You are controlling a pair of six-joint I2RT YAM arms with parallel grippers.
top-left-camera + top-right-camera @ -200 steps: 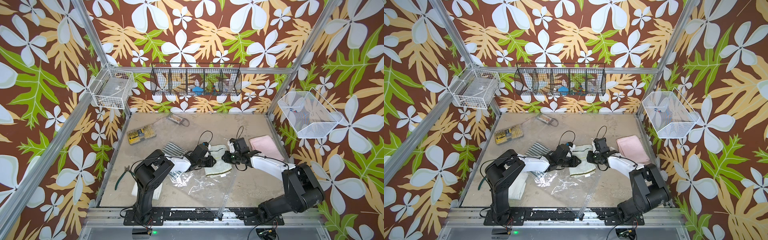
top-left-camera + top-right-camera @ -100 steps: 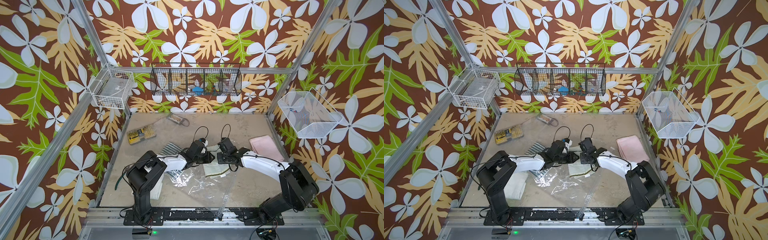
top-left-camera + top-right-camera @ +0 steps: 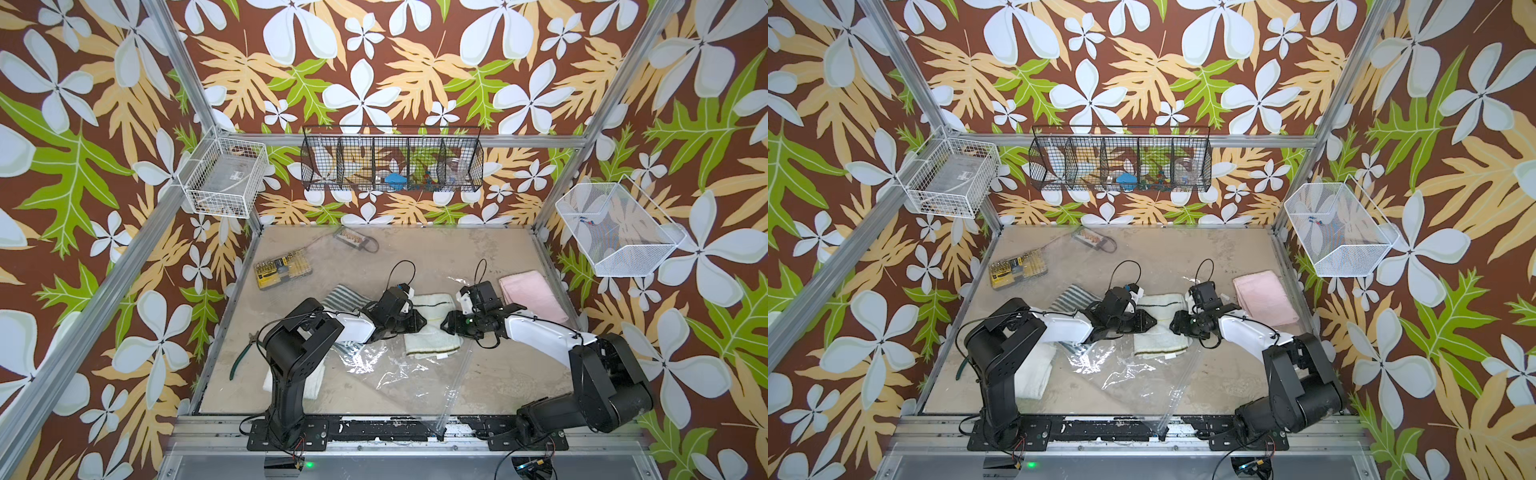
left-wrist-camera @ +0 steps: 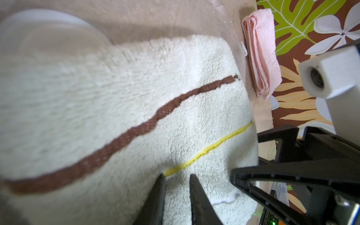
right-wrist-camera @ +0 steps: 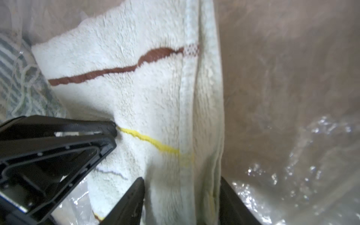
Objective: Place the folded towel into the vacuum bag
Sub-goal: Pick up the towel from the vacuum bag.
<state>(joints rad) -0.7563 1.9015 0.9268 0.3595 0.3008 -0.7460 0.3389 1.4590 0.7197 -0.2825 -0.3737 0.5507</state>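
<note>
My left gripper [image 3: 423, 322] pinches the folded towel [image 3: 434, 341] at its left edge (on the yellow stripe), my right gripper [image 3: 445, 325] open astride its right edge, at the far end of the vacuum bag [image 3: 397, 374].

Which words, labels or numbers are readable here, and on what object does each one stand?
None reads clearly.
On the yellow case: print too small to read.
On the white label: a row of digits, blurred and cut off.
</note>
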